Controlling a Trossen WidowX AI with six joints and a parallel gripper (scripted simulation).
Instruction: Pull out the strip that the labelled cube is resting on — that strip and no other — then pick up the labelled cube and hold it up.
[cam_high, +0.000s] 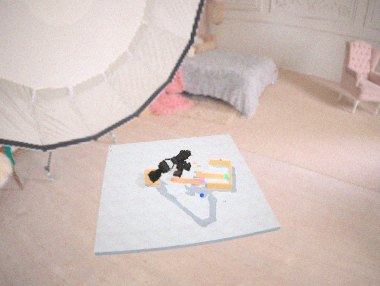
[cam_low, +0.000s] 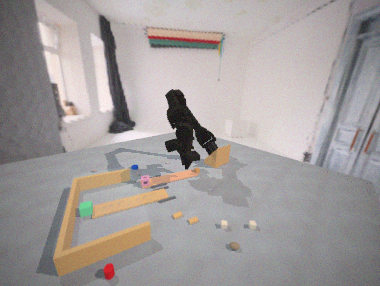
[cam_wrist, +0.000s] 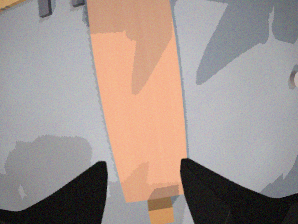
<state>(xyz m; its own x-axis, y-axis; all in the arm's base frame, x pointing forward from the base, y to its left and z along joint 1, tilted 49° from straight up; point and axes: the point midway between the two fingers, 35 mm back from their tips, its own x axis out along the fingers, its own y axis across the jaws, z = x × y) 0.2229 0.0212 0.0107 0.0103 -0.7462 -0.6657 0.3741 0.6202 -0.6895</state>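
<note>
A pink cube (cam_high: 202, 180) (cam_low: 145, 181) with a mark on its face rests on the far end of a salmon-orange strip (cam_high: 186, 180) (cam_low: 172, 177) (cam_wrist: 145, 125). At the strip's near end is a small ochre tab (cam_low: 197, 170) (cam_wrist: 161, 214). A green cube (cam_high: 226, 176) (cam_low: 86, 208) sits at the far end of a yellow-orange strip (cam_high: 210, 175) (cam_low: 130, 202). My gripper (cam_low: 188, 166) (cam_wrist: 143, 167) is partly open and empty, above the salmon strip's near end. In the wrist view its fingertips stand on either side of the strip. The cubes are outside the wrist view.
A U-shaped wooden wall (cam_high: 220, 186) (cam_low: 105, 249) surrounds the yellow-orange strip's far end. A blue piece (cam_high: 202, 195) (cam_low: 134, 167) lies beyond it, a red cylinder (cam_low: 109, 271) on the other side. Small orange blocks (cam_low: 177, 215), white cubes (cam_low: 224, 224) and a brown stone (cam_low: 234, 246) lie nearby.
</note>
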